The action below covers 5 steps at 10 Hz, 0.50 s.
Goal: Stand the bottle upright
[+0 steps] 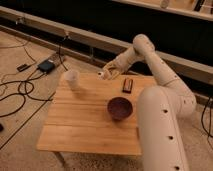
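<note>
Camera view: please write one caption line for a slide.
The gripper, shut on the bottle, holds it at the far edge of a wooden table bearing a cup and dark bowl.

The tool (108, 70) grips the bottle (102, 74) above the far edge of the table (85, 125).

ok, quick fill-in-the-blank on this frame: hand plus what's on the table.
1. The hand hangs over the far edge of the table, shut on the ____.
2. The pale cup stands ____ on the tabletop.
3. The dark round ____ sits near the table's middle, apart from the cup.
Missing words: bottle; upright; bowl.
</note>
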Tool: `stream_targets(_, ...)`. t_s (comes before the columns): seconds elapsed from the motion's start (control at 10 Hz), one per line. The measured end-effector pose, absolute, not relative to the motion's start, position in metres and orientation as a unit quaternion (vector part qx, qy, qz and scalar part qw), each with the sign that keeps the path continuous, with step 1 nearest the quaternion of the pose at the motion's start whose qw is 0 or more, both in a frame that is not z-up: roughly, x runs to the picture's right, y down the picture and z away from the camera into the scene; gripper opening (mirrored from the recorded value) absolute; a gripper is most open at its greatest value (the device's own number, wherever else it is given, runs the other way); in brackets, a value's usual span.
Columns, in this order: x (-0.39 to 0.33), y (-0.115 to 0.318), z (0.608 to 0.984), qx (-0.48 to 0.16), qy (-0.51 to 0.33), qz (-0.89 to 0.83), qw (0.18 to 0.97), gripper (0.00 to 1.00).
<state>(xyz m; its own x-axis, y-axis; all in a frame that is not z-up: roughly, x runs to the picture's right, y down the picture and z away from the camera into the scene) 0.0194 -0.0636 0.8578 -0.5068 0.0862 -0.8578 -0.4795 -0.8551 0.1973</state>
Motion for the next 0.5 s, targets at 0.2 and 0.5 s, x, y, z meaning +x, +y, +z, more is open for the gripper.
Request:
stream_targets(0.2, 0.011, -0.047, 0.859, -0.478, 0.221, 0.834, 0.166, 0.0)
stream_targets(0.5, 0.001, -0.031, 0.87, -0.494, 0.23, 0.825, 0.15, 0.0)
